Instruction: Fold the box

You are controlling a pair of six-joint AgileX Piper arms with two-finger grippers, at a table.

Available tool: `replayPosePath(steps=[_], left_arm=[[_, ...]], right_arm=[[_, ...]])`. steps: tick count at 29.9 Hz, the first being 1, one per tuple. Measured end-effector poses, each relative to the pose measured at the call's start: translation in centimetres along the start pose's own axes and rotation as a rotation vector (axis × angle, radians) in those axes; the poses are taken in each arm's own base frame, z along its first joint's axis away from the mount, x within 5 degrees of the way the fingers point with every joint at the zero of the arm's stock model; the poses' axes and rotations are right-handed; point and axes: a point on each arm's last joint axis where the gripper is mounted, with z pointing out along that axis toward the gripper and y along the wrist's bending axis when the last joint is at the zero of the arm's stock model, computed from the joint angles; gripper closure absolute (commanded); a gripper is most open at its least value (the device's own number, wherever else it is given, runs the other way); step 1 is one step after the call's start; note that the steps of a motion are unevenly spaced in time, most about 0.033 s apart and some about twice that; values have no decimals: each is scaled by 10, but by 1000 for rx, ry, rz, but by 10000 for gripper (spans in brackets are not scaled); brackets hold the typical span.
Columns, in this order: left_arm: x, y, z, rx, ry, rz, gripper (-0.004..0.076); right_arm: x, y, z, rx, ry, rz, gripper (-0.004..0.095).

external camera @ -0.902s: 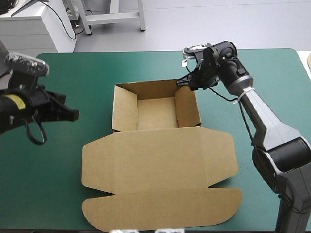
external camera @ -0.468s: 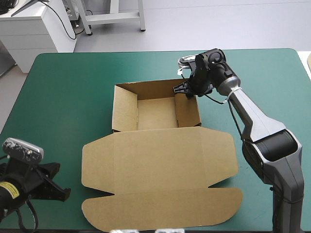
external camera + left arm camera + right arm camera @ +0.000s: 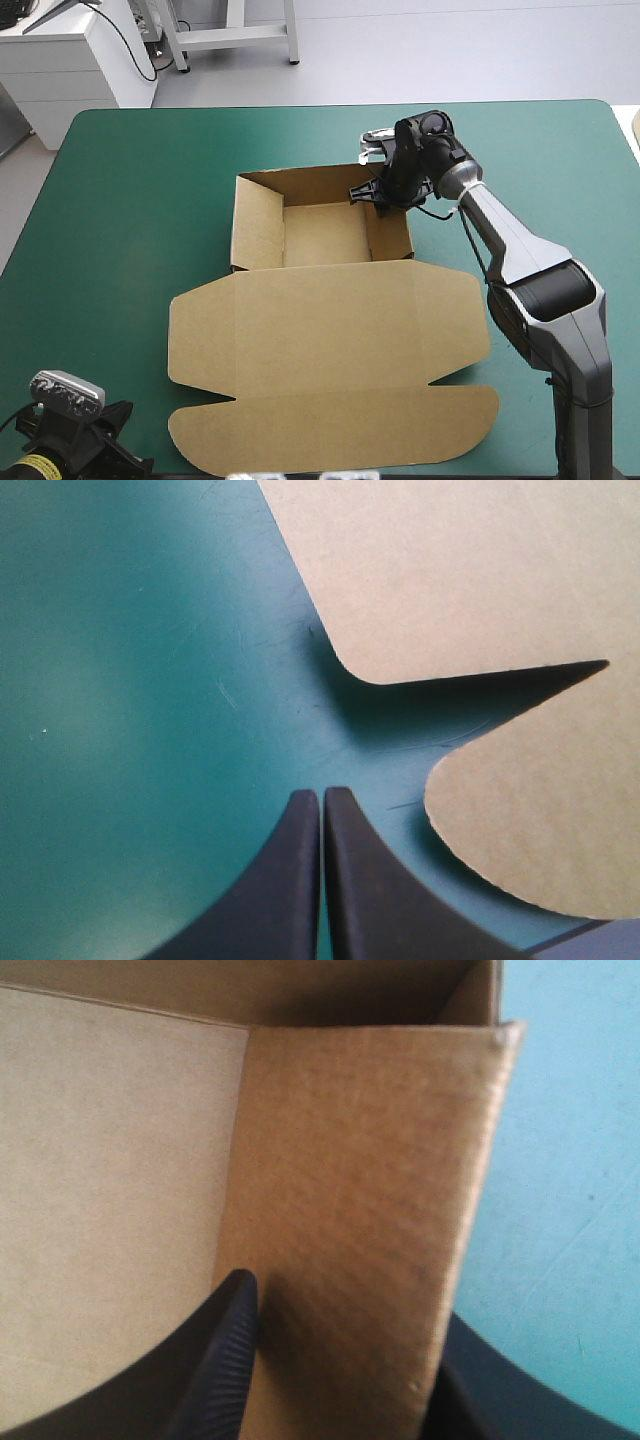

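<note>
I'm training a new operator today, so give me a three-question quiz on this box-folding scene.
1. True or false: the box has its lid flat on the teal-green cover.
2. The right arm's jaws straddle which tray wall? A left; B right; C lid-side.
3. Fill in: the left arm's jaws are ____.
Key: 1 true; 2 B, the right wall; 3 shut.
</note>
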Motion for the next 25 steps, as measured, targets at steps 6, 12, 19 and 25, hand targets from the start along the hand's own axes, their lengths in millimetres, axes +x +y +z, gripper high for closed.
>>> replayPosePath(steps=[6, 12, 19, 25], left_arm=[[3, 0, -4, -5, -52, 0, 731], [3, 0, -5, -5, -57, 0, 731], [3, 0, -5, -6, -58, 1, 731], [3, 0, -5, -6, -59, 1, 731]], right_arm=[[-1, 0, 6, -5, 4, 5, 922], [-1, 1, 6, -18, 1, 15, 927], [-4, -21, 2, -30, 2, 78, 928], [-6, -115, -45, 39, -102, 263, 927]])
